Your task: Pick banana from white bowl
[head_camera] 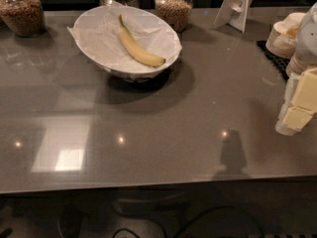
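Note:
The banana (134,46) is yellow with a greenish stem tip. It lies diagonally in the white bowl (94,19), which is wide, oval and lined with crinkled white paper, at the back left of the grey counter. My gripper (298,103), white with pale yellow parts, hangs at the right edge of the view, well above the counter. It is far to the right of the bowl and apart from it. It holds nothing that I can see.
Glass jars of grain stand along the back: one at the far left (21,11), two behind the bowl (173,6). A white stand (235,6) leans at the back right. Stacks of small cream paper bowls (285,33) sit on a black mat at the right. The counter's front edge (148,185) runs along the bottom.

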Robot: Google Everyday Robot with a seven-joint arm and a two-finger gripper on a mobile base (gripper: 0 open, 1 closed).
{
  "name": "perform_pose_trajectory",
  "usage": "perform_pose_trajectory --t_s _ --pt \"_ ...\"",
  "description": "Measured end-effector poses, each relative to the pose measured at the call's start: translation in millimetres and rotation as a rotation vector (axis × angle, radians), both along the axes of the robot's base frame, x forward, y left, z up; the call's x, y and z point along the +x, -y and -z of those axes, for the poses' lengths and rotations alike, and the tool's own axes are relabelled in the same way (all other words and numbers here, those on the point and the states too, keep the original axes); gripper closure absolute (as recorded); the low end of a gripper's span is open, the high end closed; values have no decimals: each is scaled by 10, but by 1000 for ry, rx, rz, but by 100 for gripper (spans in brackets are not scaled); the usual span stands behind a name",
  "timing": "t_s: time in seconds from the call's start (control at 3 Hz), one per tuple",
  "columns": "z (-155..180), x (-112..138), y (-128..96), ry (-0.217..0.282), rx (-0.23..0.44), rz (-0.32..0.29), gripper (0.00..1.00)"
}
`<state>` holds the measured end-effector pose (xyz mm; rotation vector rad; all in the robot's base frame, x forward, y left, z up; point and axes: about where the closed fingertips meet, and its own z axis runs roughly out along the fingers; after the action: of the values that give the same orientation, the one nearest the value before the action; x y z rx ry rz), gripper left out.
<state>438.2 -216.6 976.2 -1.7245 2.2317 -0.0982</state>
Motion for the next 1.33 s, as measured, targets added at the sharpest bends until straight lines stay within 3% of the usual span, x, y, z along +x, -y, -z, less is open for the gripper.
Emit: perform_pose_trajectory --t_s 0.33,0.67,1.33 --pt "-14 32 -34 13 11 0 0" --pt "-17 255 -286 54 89 -17 0" --pt "-109 1091 -1274 133 294 -29 0"
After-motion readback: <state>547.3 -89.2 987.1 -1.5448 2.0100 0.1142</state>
